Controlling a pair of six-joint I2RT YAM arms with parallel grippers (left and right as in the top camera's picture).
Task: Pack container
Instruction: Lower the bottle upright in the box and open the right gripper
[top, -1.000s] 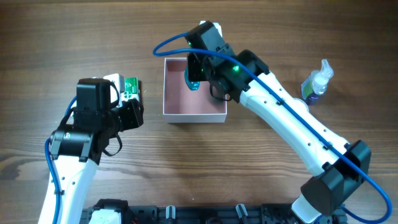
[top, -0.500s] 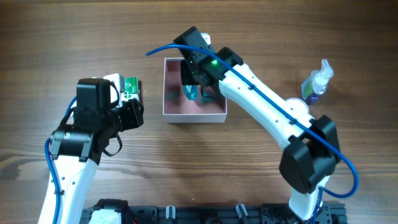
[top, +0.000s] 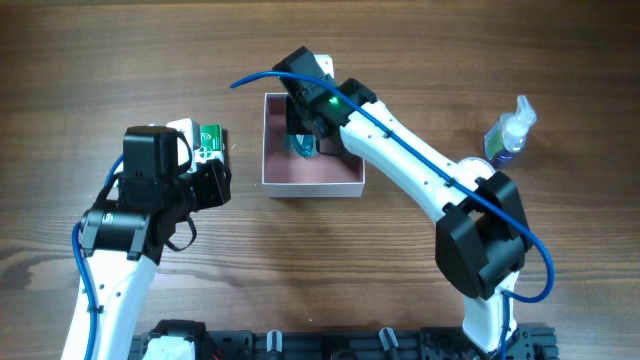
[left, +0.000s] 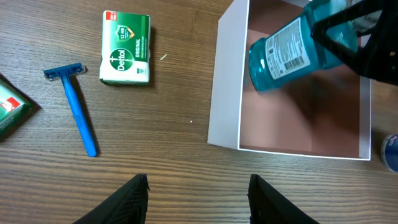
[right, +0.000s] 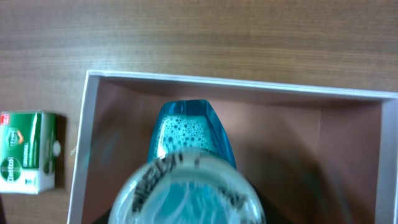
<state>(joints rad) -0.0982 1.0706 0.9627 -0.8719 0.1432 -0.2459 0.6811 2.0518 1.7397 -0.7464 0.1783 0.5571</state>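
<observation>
The container (top: 275, 150), a square white box with a dusty pink inside, sits at the table's far middle; it also shows in the left wrist view (left: 227, 93) and the right wrist view (right: 348, 130). My right gripper (top: 305, 125) is shut on a teal blue bottle (top: 304, 146) and holds it tilted inside the container, near its left part (left: 283, 53) (right: 186, 134). Its fingertips are hidden by the bottle in the right wrist view. My left gripper (left: 198, 186) is open and empty above the wood, left of the container.
A green Dettol soap box (left: 125, 56) (top: 209, 140) (right: 28, 152) and a blue razor (left: 78, 112) lie left of the container. Another green box (left: 9, 109) sits at the far left. A purple spray bottle (top: 508, 130) stands at the right. A blue-lidded item (left: 390, 149) lies beside the container.
My right gripper has carried the teal bottle leftward and lower inside the container, and the right arm has swung in. The left arm has not moved.
</observation>
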